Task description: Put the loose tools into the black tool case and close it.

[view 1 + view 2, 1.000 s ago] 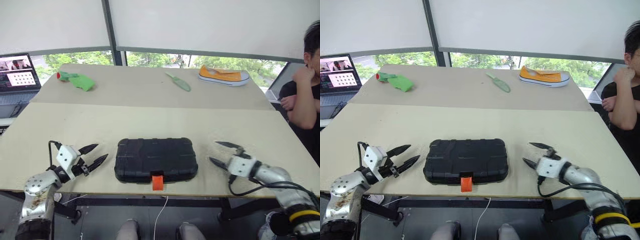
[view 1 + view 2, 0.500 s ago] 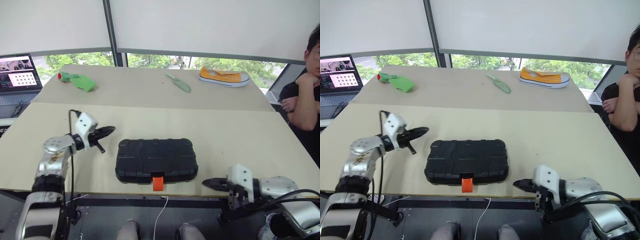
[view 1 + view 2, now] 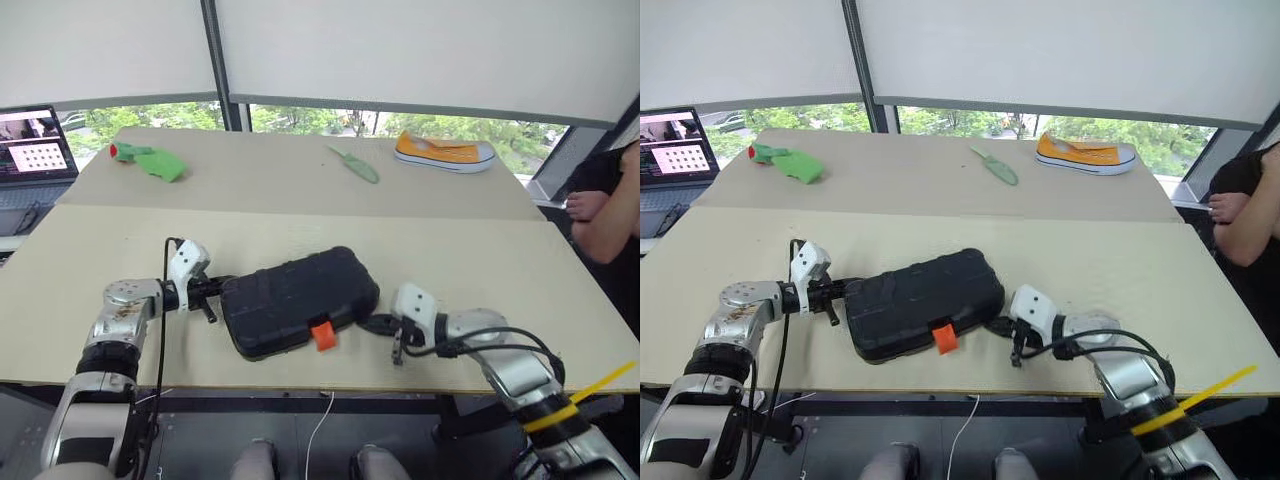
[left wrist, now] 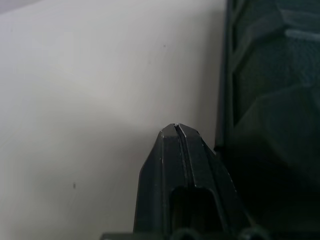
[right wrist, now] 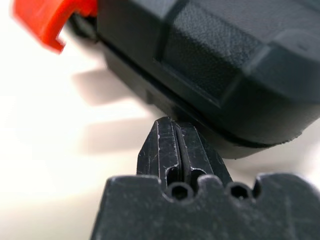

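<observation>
The black tool case (image 3: 298, 298) lies shut on the near table, turned askew with its right end farther from me. Its orange latch (image 3: 322, 335) sticks out at the front. My left gripper (image 3: 213, 291) is shut, its tip right at the case's left end; in the left wrist view the gripper (image 4: 176, 128) sits beside the case wall (image 4: 270, 100). My right gripper (image 3: 376, 324) is shut too, pressed against the case's near right corner, low at the case's bottom edge (image 5: 225, 130), with the latch (image 5: 50, 20) off to one side. The loose tools are out of view.
On the far table lie a green trowel (image 3: 356, 165), a yellow shoe (image 3: 444, 152) and a green thing with a red end (image 3: 150, 160). A laptop (image 3: 30, 145) stands at the far left. A person (image 3: 610, 195) sits at the right. The table's front edge runs just below the case.
Both grippers went from open to shut and moved in against the case's ends. The case, square to the edge before, has turned with its right end swung away from me.
</observation>
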Robot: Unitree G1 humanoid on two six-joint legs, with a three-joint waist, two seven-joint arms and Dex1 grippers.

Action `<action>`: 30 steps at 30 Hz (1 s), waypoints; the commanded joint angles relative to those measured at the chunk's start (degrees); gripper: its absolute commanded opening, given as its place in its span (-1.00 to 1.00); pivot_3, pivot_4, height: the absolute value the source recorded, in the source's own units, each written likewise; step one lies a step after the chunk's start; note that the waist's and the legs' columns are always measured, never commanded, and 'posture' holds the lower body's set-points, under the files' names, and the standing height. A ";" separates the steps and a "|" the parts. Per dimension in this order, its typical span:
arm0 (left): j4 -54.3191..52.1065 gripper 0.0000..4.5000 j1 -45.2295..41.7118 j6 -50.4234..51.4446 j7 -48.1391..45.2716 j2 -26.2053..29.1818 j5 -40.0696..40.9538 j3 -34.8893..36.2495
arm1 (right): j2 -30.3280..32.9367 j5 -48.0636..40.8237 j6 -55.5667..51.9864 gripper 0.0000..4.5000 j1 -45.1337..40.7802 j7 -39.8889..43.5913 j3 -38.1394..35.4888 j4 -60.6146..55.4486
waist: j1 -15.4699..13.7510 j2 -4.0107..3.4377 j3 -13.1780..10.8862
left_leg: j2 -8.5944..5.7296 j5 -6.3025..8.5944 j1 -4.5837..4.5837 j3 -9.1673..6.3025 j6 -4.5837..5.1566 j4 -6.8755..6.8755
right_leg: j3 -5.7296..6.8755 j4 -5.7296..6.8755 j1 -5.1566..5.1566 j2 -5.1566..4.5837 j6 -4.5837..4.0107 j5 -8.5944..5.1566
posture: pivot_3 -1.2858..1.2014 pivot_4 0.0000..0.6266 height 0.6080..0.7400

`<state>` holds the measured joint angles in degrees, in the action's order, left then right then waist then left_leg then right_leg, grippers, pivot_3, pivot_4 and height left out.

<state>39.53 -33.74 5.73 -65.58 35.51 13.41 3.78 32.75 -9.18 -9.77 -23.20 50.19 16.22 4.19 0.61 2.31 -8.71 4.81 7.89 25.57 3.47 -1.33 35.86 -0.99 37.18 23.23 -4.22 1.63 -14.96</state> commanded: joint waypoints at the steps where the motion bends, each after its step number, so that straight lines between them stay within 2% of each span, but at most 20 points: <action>1: -4.08 -1.00 0.52 3.27 4.43 0.20 4.60 6.11 | -1.37 0.57 4.36 -0.97 -2.62 -1.00 -3.19 4.25 | -0.15 0.01 -0.01 | 0.00 0.00 0.03 0.00 0.00 -0.02 | 0.00 0.00 0.03 0.00 0.00 0.00 | 0.03 -0.52 1.00; 5: -10.95 -1.00 0.39 5.00 3.05 2.45 8.83 9.89 | -0.52 -0.86 5.92 -0.97 -0.29 0.98 -5.25 2.54 | -0.37 0.04 -0.04 | 0.00 0.01 0.13 -0.03 0.01 -0.03 | 0.06 0.00 0.05 0.00 0.02 -0.01 | 0.03 -0.52 1.00; 7: -17.22 -1.00 -0.16 10.95 1.34 3.36 11.50 8.99 | 0.24 -2.81 5.79 -0.97 2.15 3.06 -6.48 0.04 | -0.47 0.04 -0.04 | -0.02 0.01 0.12 -0.03 0.01 -0.03 | 0.06 -0.01 0.03 -0.03 0.01 -0.01 | 0.03 -0.52 1.00; 10: -29.34 -1.00 -1.01 20.32 -3.94 5.00 14.12 2.19 | 0.44 -10.79 7.18 -0.97 7.99 8.47 -10.25 -6.90 | -1.38 0.05 -0.05 | -0.04 0.01 0.11 -0.04 0.00 -0.02 | 0.11 -0.02 -0.03 -0.06 0.04 -0.02 | 0.03 -0.52 1.00; 13: -35.36 -1.00 -0.57 22.82 -2.64 1.88 10.74 -6.22 | 2.87 -13.03 4.10 -0.97 12.00 11.15 -10.41 -13.39 | -1.34 -0.05 -0.04 | -0.11 0.02 0.08 -0.01 0.00 0.00 | 0.05 -0.05 -0.10 -0.13 0.10 -0.05 | 0.03 -0.52 1.00; 16: -33.60 -1.00 2.04 23.61 3.91 -2.95 4.11 -13.78 | 1.44 -12.28 1.65 -0.97 11.49 9.45 -7.87 -16.33 | -0.99 -0.07 -0.01 | -0.12 0.02 -0.08 0.00 0.01 0.03 | -0.02 -0.04 -0.20 -0.11 0.13 -0.05 | 0.03 -0.52 1.00; 19: -34.11 -1.00 5.42 24.77 7.62 -4.57 0.36 -17.31 | -1.02 -10.27 0.59 -0.97 10.06 7.39 -5.49 -16.58 | -0.54 -0.18 0.22 | 0.01 0.01 -0.22 -0.10 0.01 0.02 | -0.09 0.02 -0.23 0.13 0.11 -0.08 | 0.03 -0.52 1.00; 22: -36.24 -1.00 8.44 27.08 10.32 -5.49 -0.06 -17.76 | -2.62 -5.92 1.69 -0.97 8.61 5.65 -2.94 -14.24 | -0.60 -0.89 0.68 | -0.04 0.02 -0.53 -0.10 0.01 -0.02 | -0.09 -0.02 -0.54 0.06 0.23 -0.22 | 0.03 -0.52 1.00; 24: -37.58 -1.00 9.89 28.01 10.88 -5.36 0.46 -17.43 | -3.23 -2.43 3.24 -0.97 7.28 4.88 -1.20 -11.06 | -0.76 -0.93 0.76 | -0.09 0.04 -0.73 -0.07 0.01 -0.03 | -0.08 -0.05 -0.74 -0.03 0.34 -0.36 | 0.03 -0.52 1.00; 30: -37.84 -1.00 9.85 28.73 10.76 -4.22 0.73 -16.75 | -6.19 1.74 5.28 -0.97 4.72 2.11 0.05 -4.65 | -0.65 -0.97 1.00 | -0.12 0.09 -1.01 -0.03 0.00 -0.15 | -0.07 -0.11 -0.96 -0.10 -0.05 -0.62 | 0.03 -0.52 1.00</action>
<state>-2.36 -26.73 31.10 -54.65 30.66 15.81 -9.95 27.37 -8.36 -6.62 -17.29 53.28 16.52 -0.93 -0.05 1.34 -7.71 4.69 7.98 24.53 3.44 -1.32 35.69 -1.06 37.08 22.27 -4.31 1.59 -15.58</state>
